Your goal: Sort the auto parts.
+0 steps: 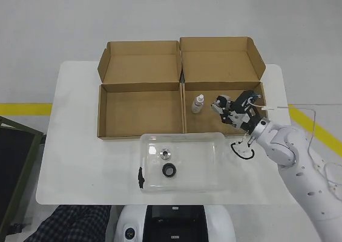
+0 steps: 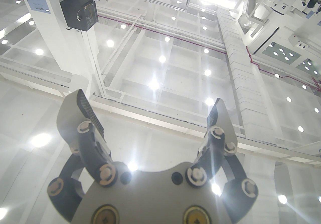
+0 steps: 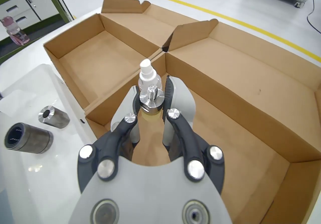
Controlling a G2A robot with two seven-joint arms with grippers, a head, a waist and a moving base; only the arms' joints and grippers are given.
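Firstly, the fingers (image 3: pixel 173 94) of the right gripper (image 3: pixel 152 95) were pinching a metal fitting (image 3: pixel 150 107) across its round collar, one ribbed pad on each side, with the threaded stud pointing up between the fingertips. The fitting was held over the middle of the floor of the right box (image 3: pixel 250 79). It appeared to hang clear of the cardboard, though contact could not be ruled out.

The fitting was judged solid steel: dense for its bulk, rigid, and smooth enough to slip under a light squeeze. The collar was judged the correct place to hold it, and the thread should be kept free of the pads.

A white spray bottle (image 3: pixel 148 76) stood upright just beyond the fitting, near the box's left wall. The left box (image 3: pixel 82 59) adjoined that wall.

A steel sleeve (image 3: pixel 54 117) and a dark sleeve (image 3: pixel 27 137) lay in the clear tray (image 1: pixel 216 181), which sat by the near edge of the table (image 1: pixel 74 151). Both were judged equally hard and heavy, best gripped across the barrel.

The left gripper (image 2: pixel 149 109) pointed at the ceiling, with its fingers spread and nothing between them.
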